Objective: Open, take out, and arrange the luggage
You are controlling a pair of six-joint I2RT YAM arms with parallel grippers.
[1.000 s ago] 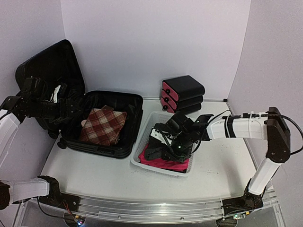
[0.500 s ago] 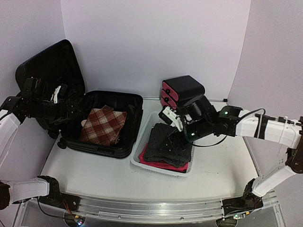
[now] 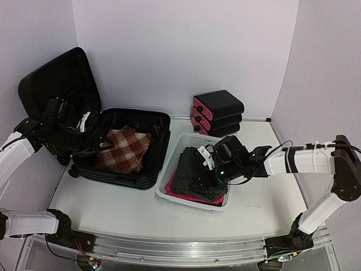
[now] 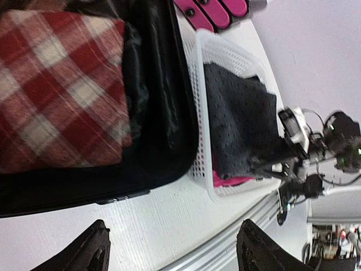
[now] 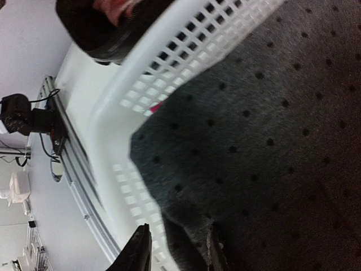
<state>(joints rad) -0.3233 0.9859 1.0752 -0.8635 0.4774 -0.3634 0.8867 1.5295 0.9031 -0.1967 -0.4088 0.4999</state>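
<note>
The luggage [image 3: 164,133] lies open at the left, its ribbed lid [image 3: 56,73] leaning up against the wall. A red plaid cloth [image 3: 124,149] [image 4: 56,90] lies folded inside it. My left gripper [image 3: 97,137] [image 4: 175,254] hovers over the suitcase's left side, open with nothing between its fingers. In the white mesh basket [image 3: 169,189] [image 4: 225,51] a dark dotted cloth [image 3: 194,172] [image 5: 271,113] lies over a pink cloth [image 3: 180,192]. My right gripper [image 3: 207,160] [image 5: 176,251] is down on the dark cloth's near edge, its fingers closed narrowly with a fold between them.
Stacked black boxes with pink fronts [image 3: 217,113] [image 4: 214,8] stand behind the basket against the back wall. The basket sits right beside the suitcase's right wall [image 4: 158,84]. Bare white table [image 3: 113,209] runs along the front, ending at the metal rail.
My right gripper stayed nearly closed on the dark cloth and rose a little. The left gripper shifted right, toward the suitcase's inside.
</note>
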